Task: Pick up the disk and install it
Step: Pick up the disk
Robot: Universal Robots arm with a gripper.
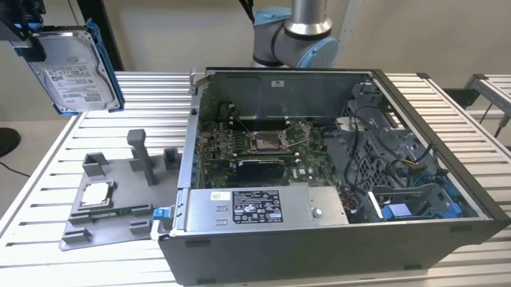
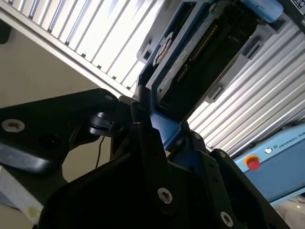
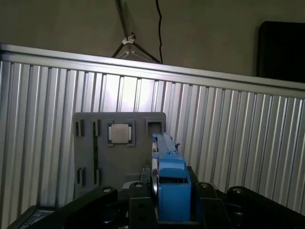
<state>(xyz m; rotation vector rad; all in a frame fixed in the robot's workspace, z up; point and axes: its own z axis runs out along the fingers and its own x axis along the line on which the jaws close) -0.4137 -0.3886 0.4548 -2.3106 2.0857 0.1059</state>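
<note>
Hand clamped on the disk, held high above the surface. Pickup done. Install into the open computer case not yet done.

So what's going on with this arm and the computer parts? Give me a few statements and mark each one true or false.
1. The gripper is clamped on the blue edge of the disk. True.
2. The disk is already fitted inside the computer case. False: it hangs in the air above the table, off to the exterior view's left of the case.
3. A small square chip lies in the grey tray on the table. True.
4. The computer case is closed up. False: its side is open and the circuit board inside is in plain sight.
</note>
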